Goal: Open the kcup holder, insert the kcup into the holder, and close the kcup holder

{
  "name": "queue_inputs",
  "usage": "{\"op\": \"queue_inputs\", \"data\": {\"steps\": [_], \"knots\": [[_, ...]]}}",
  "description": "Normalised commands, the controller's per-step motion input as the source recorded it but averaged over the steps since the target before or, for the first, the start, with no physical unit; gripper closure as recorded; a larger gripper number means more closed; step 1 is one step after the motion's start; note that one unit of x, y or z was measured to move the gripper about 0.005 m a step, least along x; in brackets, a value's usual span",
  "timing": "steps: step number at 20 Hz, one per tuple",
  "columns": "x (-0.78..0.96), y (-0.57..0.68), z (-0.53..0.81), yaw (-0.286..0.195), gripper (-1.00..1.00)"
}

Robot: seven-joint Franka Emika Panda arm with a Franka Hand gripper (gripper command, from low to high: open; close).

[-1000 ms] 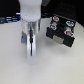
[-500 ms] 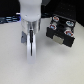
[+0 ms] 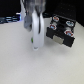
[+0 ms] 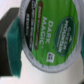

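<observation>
1. The table (image 3: pixel 20 67) is pale and fills the lower frame of the exterior view.
2. The white arm descends from the top centre, blurred.
3. The kcup holder (image 3: pixel 61 31), black and boxy, sits at the upper right, red-and-white pods on top.
4. The claw (image 3: pixel 36 46) hangs above the table at centre-left, clenched on the kcup (image 4: pixel 47 35).
5. The kcup's green lid reads "Dark Magic", its edge cut off; a finger (image 4: pixel 9 42) presses against it.

exterior view high and wide, wrist view close on kcup (image 4: pixel 47 35)
</observation>
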Motion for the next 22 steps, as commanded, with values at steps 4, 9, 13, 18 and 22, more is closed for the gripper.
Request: {"op": "queue_inputs", "data": {"steps": [4,9,13,18,22], "knots": [[0.02,0.58,0.67,0.031,1.0],[0.01,0.65,0.52,0.022,1.0],[0.01,0.68,0.47,0.013,1.0],[0.03,0.68,0.35,0.014,1.0],[0.06,0.67,0.26,0.02,1.0]]}}
